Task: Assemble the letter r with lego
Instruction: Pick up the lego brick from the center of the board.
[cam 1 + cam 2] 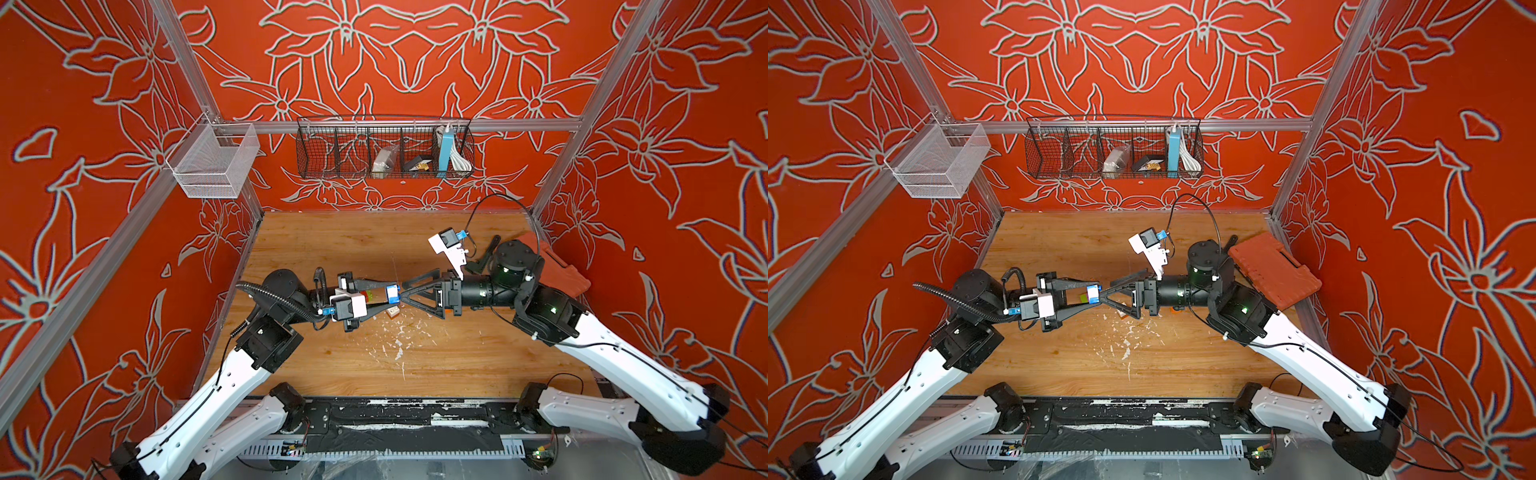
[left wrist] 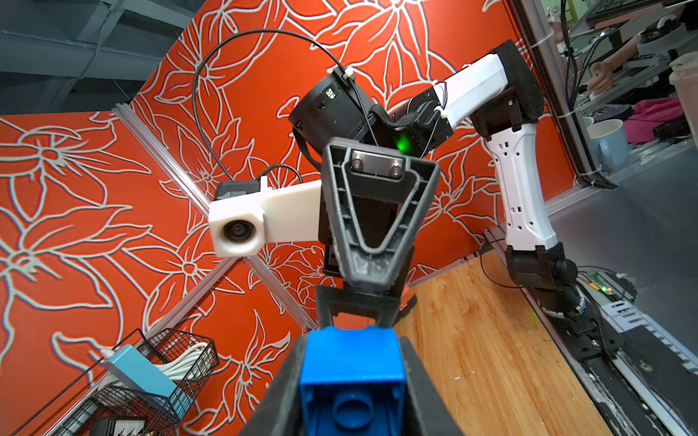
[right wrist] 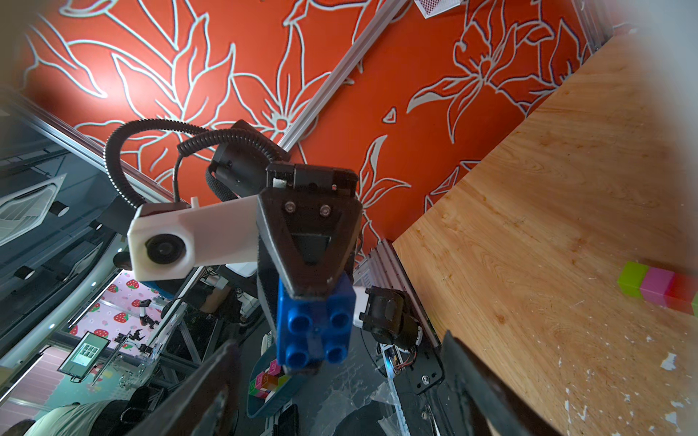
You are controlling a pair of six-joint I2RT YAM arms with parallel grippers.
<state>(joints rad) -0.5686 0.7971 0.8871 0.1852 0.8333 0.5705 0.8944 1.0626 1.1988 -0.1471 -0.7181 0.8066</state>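
Blue lego brick (image 2: pixel 351 377) sits clamped in the left hand (image 1: pixel 390 296), studs facing the right hand (image 1: pixel 403 292), whose jaws stand wide right at it. Other lego bricks (image 3: pixel 657 288) lie on the tabletop (image 1: pixel 332 365) beneath the left hand, bare wood around both hands.

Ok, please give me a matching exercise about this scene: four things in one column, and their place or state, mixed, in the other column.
Things:
1 blue brick
2 right gripper
3 ribbed case
4 green, pink and red bricks

Place or state:
a open
b in a row on the table
c held in the left gripper
d at the table's right edge

Pairs: 1-c, 2-a, 3-d, 4-b
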